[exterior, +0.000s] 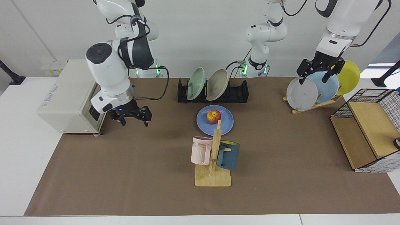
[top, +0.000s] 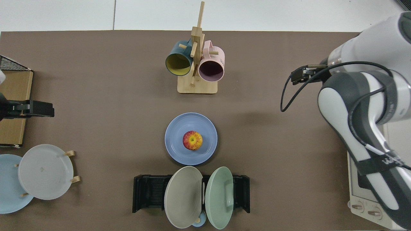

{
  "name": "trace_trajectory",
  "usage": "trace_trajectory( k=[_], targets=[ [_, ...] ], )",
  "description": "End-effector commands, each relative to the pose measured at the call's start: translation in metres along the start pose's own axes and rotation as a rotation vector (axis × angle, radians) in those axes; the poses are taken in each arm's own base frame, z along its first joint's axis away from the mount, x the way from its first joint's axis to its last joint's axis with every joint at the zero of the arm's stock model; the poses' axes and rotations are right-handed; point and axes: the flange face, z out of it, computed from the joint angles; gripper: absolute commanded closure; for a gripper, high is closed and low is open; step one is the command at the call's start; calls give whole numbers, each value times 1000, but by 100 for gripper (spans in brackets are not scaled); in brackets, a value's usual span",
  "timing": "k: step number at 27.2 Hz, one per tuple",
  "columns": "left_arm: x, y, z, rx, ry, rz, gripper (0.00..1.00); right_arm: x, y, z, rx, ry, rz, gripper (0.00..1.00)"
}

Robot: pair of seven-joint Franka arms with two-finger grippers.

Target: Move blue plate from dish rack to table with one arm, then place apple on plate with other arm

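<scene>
The blue plate (exterior: 226, 123) (top: 176, 141) lies flat on the brown mat of the table (exterior: 125, 172), just in front of the black dish rack (exterior: 239, 93) (top: 147, 192). The red and yellow apple (exterior: 213, 116) (top: 192, 140) rests at the plate's centre, with nothing touching it. My right gripper (exterior: 134, 120) hangs open and empty near the oven, far from the plate. My left gripper (exterior: 315, 78) (top: 35, 109) waits open above the grey plate on the wooden stand.
A green and a beige plate stand in the dish rack. A mug tree (exterior: 213, 156) with a pink and a dark blue mug stands just in front of the blue plate. A toaster oven (exterior: 75, 97), the wooden plate stand (exterior: 312, 106) and a wire basket (exterior: 365, 134) line the sides.
</scene>
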Motion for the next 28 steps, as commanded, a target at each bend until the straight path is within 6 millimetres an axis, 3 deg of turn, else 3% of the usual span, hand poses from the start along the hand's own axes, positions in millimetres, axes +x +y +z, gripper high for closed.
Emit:
trace_trajectory(
  k=[1,8,11,13,19,28],
  targets=[
    [-2,-2,-6,1,-4,-6,0,-9,29,-37,-18,41,-78,0],
    [-2,-2,-6,1,-4,-6,0,-42,54,-91,-30,41,-66,0],
    [-2,-2,-6,1,-4,-6,0,-59,52,-95,-17,31,-45,0],
    [-2,-2,-6,1,-4,-6,0,-67,50,-87,-11,18,-38,0],
    [-2,-2,-6,1,-4,-6,0,-65,38,-87,16,23,-48,0],
    [-2,-2,-6,1,-4,-6,0,-63,40,-85,-3,16,15,0]
  ],
)
